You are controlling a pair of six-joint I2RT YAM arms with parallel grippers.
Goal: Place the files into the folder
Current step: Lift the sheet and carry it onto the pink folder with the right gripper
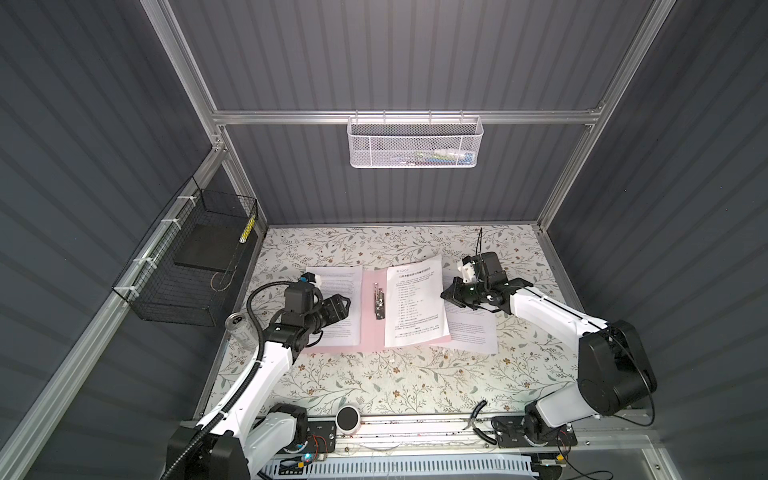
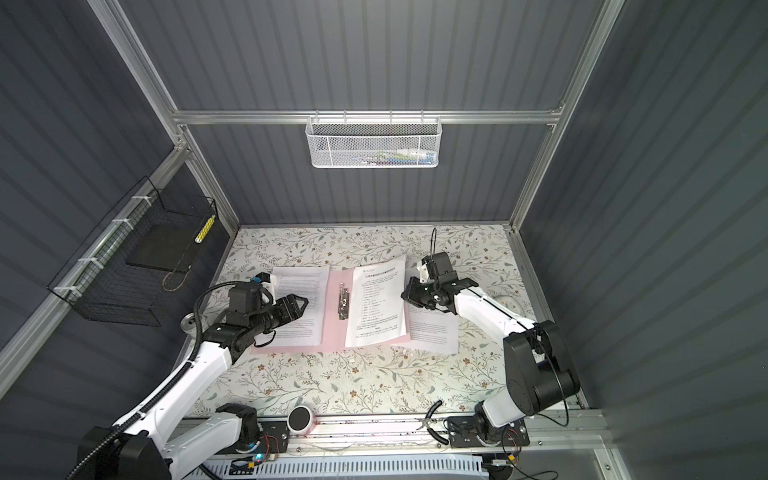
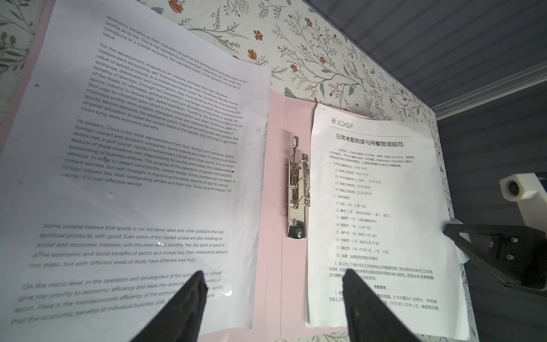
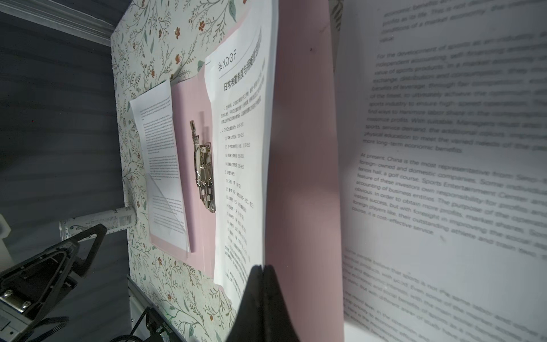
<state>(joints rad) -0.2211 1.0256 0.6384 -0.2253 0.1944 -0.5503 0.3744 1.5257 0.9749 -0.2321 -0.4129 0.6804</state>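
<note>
The pink folder (image 1: 370, 332) (image 2: 332, 332) lies open on the floral table, its silver clip (image 1: 378, 301) (image 3: 297, 192) along the spine. One of the files, an English-text sheet (image 1: 343, 278) (image 3: 148, 148), rests on the left cover. A Chinese-text sheet (image 1: 415, 303) (image 3: 379, 207) lies on the right cover. A third sheet (image 1: 473, 330) (image 4: 444, 177) lies on the table beside and under that cover. My right gripper (image 1: 444, 294) (image 4: 262, 268) is shut on the right cover's outer edge together with the sheet on it, holding that edge raised. My left gripper (image 1: 344, 305) (image 3: 273, 275) hovers open over the left sheet.
A drink can (image 1: 241, 328) stands at the table's left edge behind my left arm. A black wire basket (image 1: 187, 266) holding a dark slab hangs on the left wall. A white mesh basket (image 1: 415, 143) hangs on the back rail. A round black puck (image 1: 347, 417) and pliers (image 1: 478, 415) lie on the front rail.
</note>
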